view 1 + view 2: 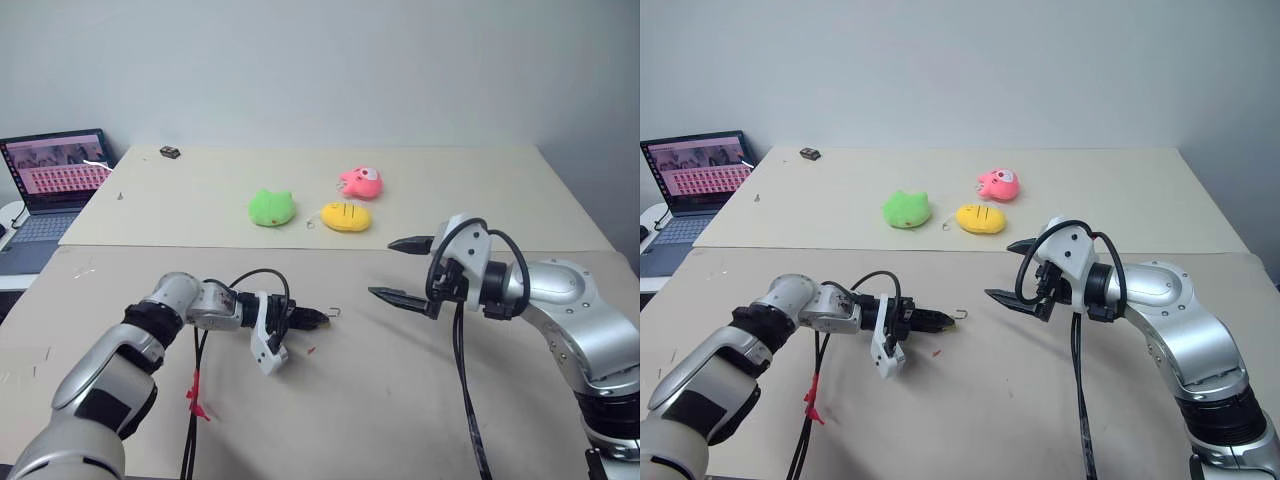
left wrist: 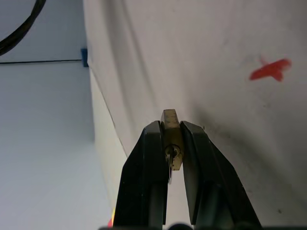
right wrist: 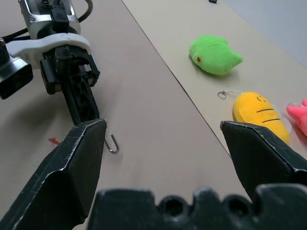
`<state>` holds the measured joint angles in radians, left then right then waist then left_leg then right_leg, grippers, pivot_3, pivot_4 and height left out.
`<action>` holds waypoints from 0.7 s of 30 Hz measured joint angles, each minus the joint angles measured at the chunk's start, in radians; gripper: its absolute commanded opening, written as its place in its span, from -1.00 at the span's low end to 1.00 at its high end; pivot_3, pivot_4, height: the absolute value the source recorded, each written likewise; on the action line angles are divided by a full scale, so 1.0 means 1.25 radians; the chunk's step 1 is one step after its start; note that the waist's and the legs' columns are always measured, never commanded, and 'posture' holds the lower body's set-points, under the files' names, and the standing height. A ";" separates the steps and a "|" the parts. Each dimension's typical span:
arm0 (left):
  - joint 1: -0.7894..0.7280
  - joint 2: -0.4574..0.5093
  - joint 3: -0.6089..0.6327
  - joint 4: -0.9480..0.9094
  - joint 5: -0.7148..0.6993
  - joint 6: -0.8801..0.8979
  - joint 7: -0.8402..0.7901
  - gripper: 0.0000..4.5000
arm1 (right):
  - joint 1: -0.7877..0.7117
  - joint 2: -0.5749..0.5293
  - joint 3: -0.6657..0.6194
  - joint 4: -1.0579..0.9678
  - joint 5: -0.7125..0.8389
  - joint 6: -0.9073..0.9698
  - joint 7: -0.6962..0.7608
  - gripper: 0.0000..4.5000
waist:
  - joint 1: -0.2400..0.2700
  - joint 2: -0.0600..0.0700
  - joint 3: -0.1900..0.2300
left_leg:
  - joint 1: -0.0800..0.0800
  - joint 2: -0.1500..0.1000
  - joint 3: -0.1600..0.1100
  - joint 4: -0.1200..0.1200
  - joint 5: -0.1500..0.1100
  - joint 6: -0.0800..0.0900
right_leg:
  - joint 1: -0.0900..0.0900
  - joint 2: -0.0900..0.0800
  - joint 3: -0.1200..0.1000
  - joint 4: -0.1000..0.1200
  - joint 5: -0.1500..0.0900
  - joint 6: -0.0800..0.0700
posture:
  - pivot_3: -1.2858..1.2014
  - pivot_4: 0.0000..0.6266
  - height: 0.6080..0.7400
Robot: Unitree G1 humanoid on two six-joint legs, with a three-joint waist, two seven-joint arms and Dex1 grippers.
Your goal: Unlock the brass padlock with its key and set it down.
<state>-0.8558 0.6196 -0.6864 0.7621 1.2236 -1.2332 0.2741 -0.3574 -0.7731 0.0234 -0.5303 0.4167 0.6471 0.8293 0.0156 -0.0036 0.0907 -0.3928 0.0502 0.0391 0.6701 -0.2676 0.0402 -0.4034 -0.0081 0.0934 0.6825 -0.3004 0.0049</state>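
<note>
Pinching the brass padlock (image 2: pixel 171 139) between closed fingers, your left gripper (image 1: pixel 300 320) is holding it just above the table (image 1: pixel 400 400), shackle (image 3: pixel 112 144) pointing at your right gripper (image 1: pixel 405 270), which is waiting wide open nearby, now that the lock is undone.

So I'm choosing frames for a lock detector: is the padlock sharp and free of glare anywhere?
Left wrist view: the brass padlock, clamped in the left gripper, is fairly sharp with its keyway readable, evenly lit, no glare. Right wrist view: only its silver shackle shows, thin but clear, with the right gripper's fingers softly blurred up close. Left eye view: the lock is too small to read.
</note>
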 measured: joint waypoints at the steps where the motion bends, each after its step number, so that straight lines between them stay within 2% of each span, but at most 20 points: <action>1: -0.004 -0.002 -0.004 0.007 -0.002 -0.001 -0.001 -0.53 | 0.000 0.000 0.000 -0.001 0.000 0.001 -0.002 1.00 | 0.000 0.000 0.000 | 0.000 0.000 0.000 0.000 0.000 0.000 | 0.000 0.000 0.000 0.000 0.000 0.000 | 0.03 -0.52 -0.28; 2: -0.009 -0.006 -0.010 0.030 -0.008 -0.001 -0.006 -0.42 | 0.000 0.000 0.000 -0.003 0.000 0.003 -0.003 1.00 | -0.001 0.000 0.000 | 0.000 0.000 0.000 0.000 0.000 0.000 | 0.000 0.000 0.000 0.001 0.000 0.000 | 0.03 -0.52 -0.28; 4: -0.009 -0.006 -0.017 0.049 -0.019 -0.004 -0.009 -0.04 | 0.001 0.000 -0.001 -0.005 0.001 0.005 -0.003 1.00 | -0.003 0.000 0.000 | 0.000 0.000 0.000 0.001 0.000 0.000 | 0.000 0.000 0.000 0.001 0.000 0.000 | 0.03 -0.52 -0.28; 5: -0.012 -0.006 -0.017 0.050 -0.028 -0.007 -0.010 0.06 | 0.001 0.000 -0.001 -0.006 0.001 0.006 -0.003 1.00 | -0.003 0.000 0.000 | 0.001 0.000 0.000 0.001 0.000 0.000 | 0.000 0.000 0.000 0.001 0.000 0.000 | 0.03 -0.52 -0.28; 6: -0.013 -0.005 -0.018 0.050 -0.038 -0.010 -0.012 0.30 | 0.001 0.000 -0.001 -0.006 0.001 0.007 -0.002 1.00 | -0.003 0.000 0.000 | 0.001 0.000 0.000 0.001 0.000 0.000 | 0.000 0.000 0.000 0.001 0.000 0.000 | 0.03 -0.52 -0.28; 8: -0.013 0.001 -0.018 0.049 -0.059 -0.016 -0.017 0.62 | 0.001 -0.005 -0.001 -0.006 0.002 0.008 0.003 1.00 | -0.004 0.000 0.000 | 0.001 0.000 0.000 0.001 0.000 0.000 | 0.000 0.000 0.000 0.001 0.000 0.000 | 0.03 -0.52 -0.28; 11: -0.010 0.021 -0.016 0.039 -0.099 -0.032 -0.032 0.99 | 0.001 -0.019 -0.001 -0.006 0.002 0.008 0.017 1.00 | -0.006 0.000 0.000 | 0.002 0.000 0.000 0.000 0.000 0.000 | 0.000 0.000 0.000 0.001 0.000 0.000 | 0.03 -0.52 -0.28; 13: -0.005 0.042 -0.013 0.026 -0.115 -0.045 -0.044 0.99 | 0.000 -0.022 0.000 -0.005 0.002 0.008 0.027 1.00 | -0.009 0.000 0.000 | 0.002 0.001 0.000 0.000 0.000 0.000 | 0.000 0.001 0.000 0.001 0.000 0.000 | 0.03 -0.52 -0.28; 17: 0.033 0.161 -0.003 0.014 -0.176 -0.116 -0.093 0.99 | -0.002 -0.044 0.006 0.012 0.003 0.003 0.071 1.00 | -0.019 0.000 0.000 | 0.003 0.001 0.000 -0.001 0.000 0.000 | -0.001 0.000 -0.003 0.002 0.000 0.000 | 0.03 -0.52 -0.28; 21: 0.069 0.239 0.008 0.024 -0.238 -0.160 -0.150 0.99 | -0.003 -0.047 0.014 0.029 -0.001 -0.016 0.101 1.00 | -0.019 0.000 0.000 | 0.003 0.001 0.000 0.000 0.000 0.000 | 0.000 -0.001 -0.005 0.002 0.000 0.000 | 0.03 -0.52 -0.28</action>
<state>-0.7695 0.9186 -0.6761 0.7926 0.9260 -1.4329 0.0861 -0.3615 -0.8324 0.0412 -0.4942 0.4154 0.6270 0.9553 -0.0082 -0.0036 0.0901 -0.3891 0.0519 0.0391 0.6696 -0.2673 0.0399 -0.4039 -0.0093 0.0873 0.6854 -0.3005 0.0048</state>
